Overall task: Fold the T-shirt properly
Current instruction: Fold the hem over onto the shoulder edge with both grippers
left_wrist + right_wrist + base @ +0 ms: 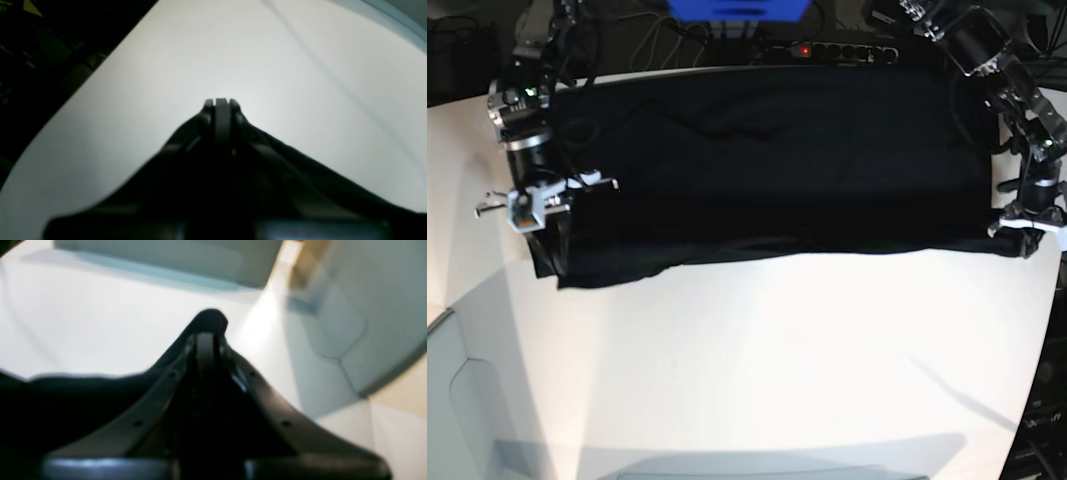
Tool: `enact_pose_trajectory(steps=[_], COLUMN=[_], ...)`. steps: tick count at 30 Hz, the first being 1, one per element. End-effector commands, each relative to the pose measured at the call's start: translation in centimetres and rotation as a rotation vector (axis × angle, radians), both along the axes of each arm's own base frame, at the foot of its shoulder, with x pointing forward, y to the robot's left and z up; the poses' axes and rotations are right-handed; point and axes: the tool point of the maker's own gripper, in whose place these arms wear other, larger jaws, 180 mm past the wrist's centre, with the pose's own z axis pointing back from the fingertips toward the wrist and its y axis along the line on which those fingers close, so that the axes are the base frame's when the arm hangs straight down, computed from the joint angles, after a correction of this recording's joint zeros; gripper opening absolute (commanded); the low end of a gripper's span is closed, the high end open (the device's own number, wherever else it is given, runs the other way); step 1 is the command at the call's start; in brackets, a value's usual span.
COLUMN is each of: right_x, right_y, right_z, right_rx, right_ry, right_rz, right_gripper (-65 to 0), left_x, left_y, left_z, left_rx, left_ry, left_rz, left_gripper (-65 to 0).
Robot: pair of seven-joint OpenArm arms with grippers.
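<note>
The black T-shirt (777,170) lies spread across the far half of the white table (777,360), its near edge running from left to right. At the right end of that edge my left gripper (1017,238) is shut on the cloth. In the left wrist view the closed fingertips (221,103) sit above the table with black T-shirt cloth (333,180) trailing off to the right. My right gripper (549,262) pinches the left end. In the right wrist view its tips (205,340) are closed, with a bump of T-shirt cloth (210,318) over them.
A power strip (827,48) with a red light and a blue object (737,10) sit behind the table. A pale grey panel (457,400) lies at the table's lower left. The table's right edge (1052,330) borders dark floor.
</note>
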Motion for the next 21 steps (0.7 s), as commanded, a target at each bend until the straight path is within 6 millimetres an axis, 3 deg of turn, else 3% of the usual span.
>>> enact_pose_trajectory(steps=[1,10,15,21], right_x=[-0.5,-6.7,-8.4,-9.5], right_y=[0.1,1.1,1.3,0.1], right_z=[1.1,-1.3,-1.8,-4.4], right_rx=[0.014,0.116,0.136,0.139], right_ry=[-0.053,-0.031,-0.021,0.051], right_rz=[0.000,-0.035,-0.046,-0.084], right_gripper=[-65.0,-65.0,-65.0,-65.0], left_x=[0.1,-0.7,-0.7,-1.5], left_y=[1.1,1.1,1.1,1.2], left_z=[2.0,0.9,0.9,0.3], left_rx=[0.039,0.012,0.012,0.012], left_ry=[-0.052,-0.038,-0.039,-0.019], left_rz=[0.016,0.038,0.038,0.043], left_gripper=[-64.9,-64.9,-64.9,-64.9])
